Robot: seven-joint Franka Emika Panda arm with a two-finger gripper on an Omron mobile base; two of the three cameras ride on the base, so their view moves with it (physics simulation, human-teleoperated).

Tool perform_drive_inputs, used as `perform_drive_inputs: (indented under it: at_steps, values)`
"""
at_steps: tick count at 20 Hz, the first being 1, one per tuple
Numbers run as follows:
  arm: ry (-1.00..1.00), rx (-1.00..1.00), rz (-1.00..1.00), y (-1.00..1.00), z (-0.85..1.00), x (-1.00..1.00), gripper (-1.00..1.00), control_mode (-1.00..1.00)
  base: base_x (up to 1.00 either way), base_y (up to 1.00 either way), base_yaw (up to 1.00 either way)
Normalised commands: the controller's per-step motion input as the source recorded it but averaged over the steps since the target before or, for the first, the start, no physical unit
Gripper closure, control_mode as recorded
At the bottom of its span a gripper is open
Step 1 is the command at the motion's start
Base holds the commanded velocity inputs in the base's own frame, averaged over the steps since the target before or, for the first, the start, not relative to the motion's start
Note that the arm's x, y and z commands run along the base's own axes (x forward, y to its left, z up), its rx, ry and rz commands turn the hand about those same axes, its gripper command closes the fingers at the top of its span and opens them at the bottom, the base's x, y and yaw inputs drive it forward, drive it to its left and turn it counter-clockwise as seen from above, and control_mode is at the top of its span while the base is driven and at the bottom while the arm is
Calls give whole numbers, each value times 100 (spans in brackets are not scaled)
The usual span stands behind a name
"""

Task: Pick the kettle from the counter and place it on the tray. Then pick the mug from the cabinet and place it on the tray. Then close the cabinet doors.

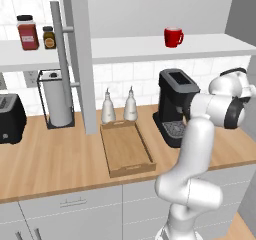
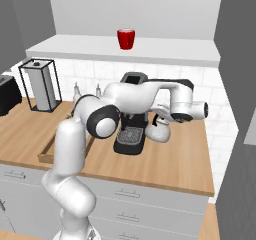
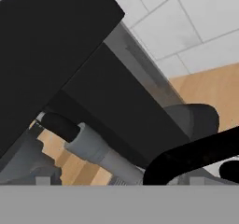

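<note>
I have the arm reached out to the right of the coffee machine, with the end effector hanging low over the table right at the kettle. The fingertips themselves are hidden behind the wrist in the right base view, so I go by the jaws standing fully wide; nothing is gripped. In the hand view the kettle's black handle curves across just in front of the end effector, with the dark body of the coffee machine close behind it and white wall tiles beyond.

The kettle sits on the table directly under the end effector, just beside the coffee machine; I cannot tell whether they touch. The tray lies well off to the end effector's left, on the far side of the coffee machine, with two pale bottles at its back edge. The mug stands upright on the white shelf of the cabinet, well above the end effector. One of the cabinet doors stands swung out, edge-on, further left past the tray.
</note>
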Motion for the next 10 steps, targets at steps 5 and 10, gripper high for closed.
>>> perform_drive_inputs:
  at_steps: [5, 10]
  values:
    - [0, -1, -6, 16, -1, 18, -100, -100, 0, 0, 0]
    - [-3, 0, 0, 8, 2, -9, 100, -100, 0, 0, 0]
